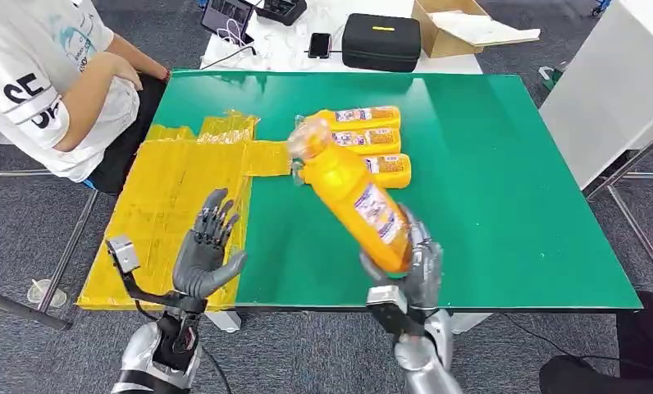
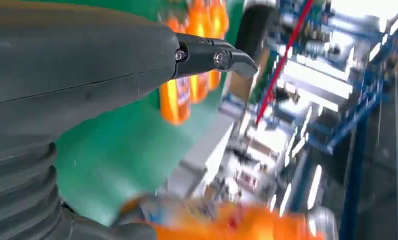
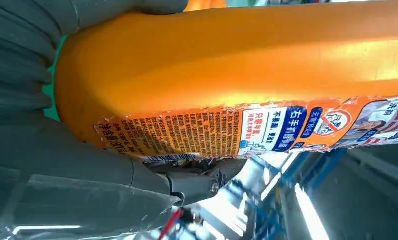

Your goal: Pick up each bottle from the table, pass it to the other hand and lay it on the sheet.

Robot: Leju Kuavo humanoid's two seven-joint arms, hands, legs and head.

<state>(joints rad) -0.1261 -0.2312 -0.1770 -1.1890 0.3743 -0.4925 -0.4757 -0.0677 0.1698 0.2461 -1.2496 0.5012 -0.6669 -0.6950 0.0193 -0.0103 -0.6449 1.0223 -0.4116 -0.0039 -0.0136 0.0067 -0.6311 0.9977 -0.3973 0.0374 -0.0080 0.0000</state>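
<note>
My right hand (image 1: pixel 417 267) grips the base of a large orange bottle (image 1: pixel 352 197), lifted above the green table (image 1: pixel 504 189) and tilted, its clear cap end pointing up and to the left. Close up, its printed label (image 3: pixel 247 127) runs along the bottle beyond my right hand's fingers (image 3: pixel 197 185). Three more orange bottles (image 1: pixel 364 135) lie side by side on the table behind it. My left hand (image 1: pixel 207 250) hovers open, fingers spread upward, over the near right edge of the crinkled yellow sheet (image 1: pixel 163 205). Those lying bottles (image 2: pixel 187 80) appear past the left hand's fingers (image 2: pixel 212 55).
A person in a white shirt (image 1: pixel 36 74) sits at the table's far left corner, an arm resting near the sheet. A black case (image 1: pixel 381 41), a phone (image 1: pixel 319 43) and a cardboard box (image 1: pixel 450 29) lie on a white table behind. A white table (image 1: pixel 610 90) stands to the right.
</note>
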